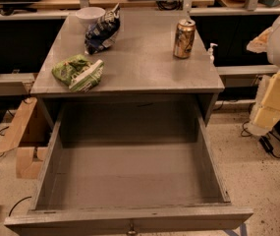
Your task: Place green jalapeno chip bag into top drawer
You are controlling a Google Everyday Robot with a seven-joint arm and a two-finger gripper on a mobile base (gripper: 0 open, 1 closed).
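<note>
The grey counter (pixel 144 65) is carrying four things. A green bag (pixel 78 72) is lying flat near its front left corner. Behind it, a dark bag (pixel 101 31) is lying crumpled toward the back left, just beside a white bowl (pixel 90 14) that is sitting at the rear edge. A can (pixel 183 38) is standing upright toward the back right, well apart from the others. The gripper (pixel 266 118) is hanging off to the right of the counter, not touching it.

Speckled beige floor (pixel 257 181); grey drawer cabinet (pixel 144 65); wooden benches (pixel 56 1) behind; cardboard (pixel 22 129) on floor, left.
</note>
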